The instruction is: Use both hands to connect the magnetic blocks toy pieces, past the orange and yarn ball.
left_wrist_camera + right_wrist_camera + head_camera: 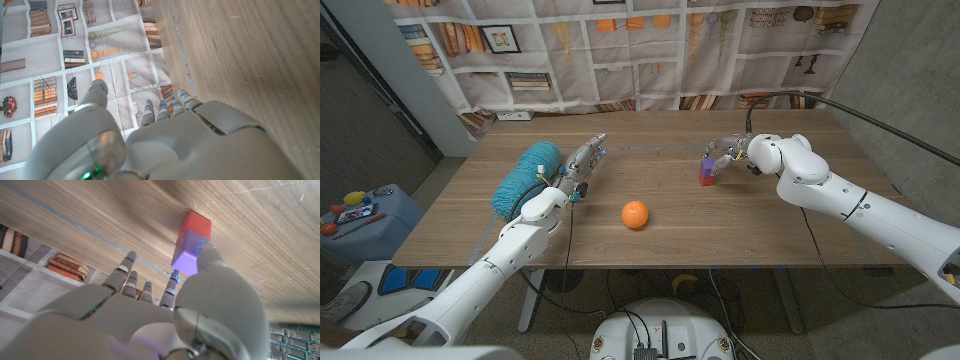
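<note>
Wooden table (740, 235) seen from above, with both arms entering from the near corners. Left hand (582, 165) raised beside the teal yarn ball (527, 178), fingers extended and slightly apart, holding nothing; same hand (165, 140) seen from behind in the left wrist view, fingertips (162, 106) pointing toward the table's far edge and the printed bookshelf backdrop (60, 60). Orange (635, 214) alone on the table near the middle, well apart from both hands, nearer the robot than the yarn ball. Magnetic blocks (706, 171) just right of the table's middle, past the orange: a purple block (187, 256) joined to a red block (196, 225), red resting on the wood, purple stacked against it. Right hand (728, 152) open beside the pair. In the right wrist view, right hand (165, 315) with thumb tip touching the purple block's edge, remaining fingers (131, 277) spread alongside and clear of the blocks; firm pinch versus mere contact cannot be told. Backdrop (620, 50) hanging behind the table's far edge.
</note>
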`<state>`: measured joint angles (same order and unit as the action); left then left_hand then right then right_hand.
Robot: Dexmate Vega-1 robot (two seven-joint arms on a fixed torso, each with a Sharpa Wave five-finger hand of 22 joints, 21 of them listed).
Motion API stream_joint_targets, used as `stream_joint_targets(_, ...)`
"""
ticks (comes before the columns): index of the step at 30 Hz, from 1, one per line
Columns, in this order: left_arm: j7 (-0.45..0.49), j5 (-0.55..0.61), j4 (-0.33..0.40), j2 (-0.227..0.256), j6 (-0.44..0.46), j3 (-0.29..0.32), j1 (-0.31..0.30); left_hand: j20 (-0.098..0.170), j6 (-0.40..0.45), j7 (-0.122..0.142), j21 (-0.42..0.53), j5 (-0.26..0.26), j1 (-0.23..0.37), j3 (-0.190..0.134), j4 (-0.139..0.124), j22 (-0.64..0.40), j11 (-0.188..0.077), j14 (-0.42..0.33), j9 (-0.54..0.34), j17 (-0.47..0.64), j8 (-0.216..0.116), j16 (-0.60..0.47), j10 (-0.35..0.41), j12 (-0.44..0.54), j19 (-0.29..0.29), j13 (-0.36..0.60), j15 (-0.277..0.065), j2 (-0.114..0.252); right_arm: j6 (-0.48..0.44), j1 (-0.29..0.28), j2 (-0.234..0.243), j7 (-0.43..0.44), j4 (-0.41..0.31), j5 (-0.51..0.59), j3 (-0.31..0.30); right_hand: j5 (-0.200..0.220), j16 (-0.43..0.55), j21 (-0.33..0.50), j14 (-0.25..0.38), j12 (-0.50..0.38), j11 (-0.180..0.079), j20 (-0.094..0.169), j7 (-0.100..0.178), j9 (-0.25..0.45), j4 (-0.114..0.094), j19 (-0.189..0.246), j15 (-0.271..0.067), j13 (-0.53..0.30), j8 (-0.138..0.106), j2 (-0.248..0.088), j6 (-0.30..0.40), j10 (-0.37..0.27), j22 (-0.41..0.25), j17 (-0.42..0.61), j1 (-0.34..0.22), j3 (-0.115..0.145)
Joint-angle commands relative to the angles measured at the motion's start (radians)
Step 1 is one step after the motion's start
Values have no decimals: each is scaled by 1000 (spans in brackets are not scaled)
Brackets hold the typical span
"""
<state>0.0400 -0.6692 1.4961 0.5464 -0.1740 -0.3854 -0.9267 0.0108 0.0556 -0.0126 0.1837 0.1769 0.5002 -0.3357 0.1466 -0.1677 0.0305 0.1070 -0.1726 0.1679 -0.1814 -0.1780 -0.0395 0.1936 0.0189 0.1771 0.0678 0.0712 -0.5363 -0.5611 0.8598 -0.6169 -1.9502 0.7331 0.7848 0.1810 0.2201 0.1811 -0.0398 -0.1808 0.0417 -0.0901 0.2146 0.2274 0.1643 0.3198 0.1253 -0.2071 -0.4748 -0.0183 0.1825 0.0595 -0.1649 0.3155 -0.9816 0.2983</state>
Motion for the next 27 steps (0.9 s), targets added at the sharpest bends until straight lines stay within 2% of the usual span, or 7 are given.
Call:
stream_joint_targets(1,-17,9,-25,-8,-40,0,5,-3,10,-1,4,-1,2,-7,3,-1,0,0,-3,1,-5,-1,5,5,-1,0,-1,12,-1,29,10,-66,-5,-15,8,0,-7,-1,-23,-2,11,-7,-1,0,-9,-18,14,-5,22,26,-49,33,-3,1,17,-4)
stream_joint_targets(3,-29,11,-41,-16,-67,1,6,-2,8,1,3,-2,2,-7,3,-1,-1,7,-3,1,-3,2,1,4,1,0,-2,14,12,28,17,-67,-5,-36,-1,2,-9,-1,-34,-3,18,-9,-9,-1,-15,-28,20,-6,40,31,-89,50,-3,2,33,-9)
stream_joint_targets(7,-36,18,-36,-6,-66,-1,8,-2,-2,8,1,-2,-2,-8,4,-1,-3,17,-2,1,1,4,-14,-2,8,0,-3,15,37,23,35,-69,0,-91,-26,6,-16,-7,-59,-2,30,-22,-10,-2,-19,-62,39,-7,53,39,-115,78,-3,3,51,-15)
stream_joint_targets(11,-32,16,-32,-7,-62,0,6,-2,-5,5,1,-3,-5,-7,4,-1,-5,19,-2,1,2,5,-15,-3,9,-1,-3,15,86,-9,65,-22,10,-197,-85,13,-21,-7,-96,-6,46,-41,-21,-4,-32,-107,63,-10,80,42,-165,111,-4,6,92,-23)
stream_joint_targets(15,-16,25,-17,-1,-56,2,2,-2,-6,4,1,-3,-6,-7,4,-1,-5,20,-2,1,2,5,-16,-3,7,-1,-4,16,132,-32,96,14,16,-271,-121,16,-21,-6,-113,-10,53,-49,-32,-7,-35,-131,70,-11,105,46,-212,123,-4,8,111,-27)
stream_joint_targets(21,-20,29,-25,-5,-66,0,7,1,-4,3,3,-3,-8,-8,4,-1,-9,18,-2,1,1,3,-12,-1,4,-1,-5,18,253,-90,122,107,78,-459,-206,18,-21,-4,-124,-11,59,-53,-43,-11,-38,-144,75,-11,122,52,-237,133,-5,9,129,-33)
stream_joint_targets(27,-20,36,-45,-21,-82,-6,15,3,-7,8,3,-3,-11,-8,4,-1,-13,14,-2,1,2,1,-12,-1,2,-1,-8,20,330,-162,128,223,126,-608,-274,17,-18,-1,-122,-16,48,-51,-42,-15,-42,-145,74,-11,128,58,-237,127,-5,9,146,-39)
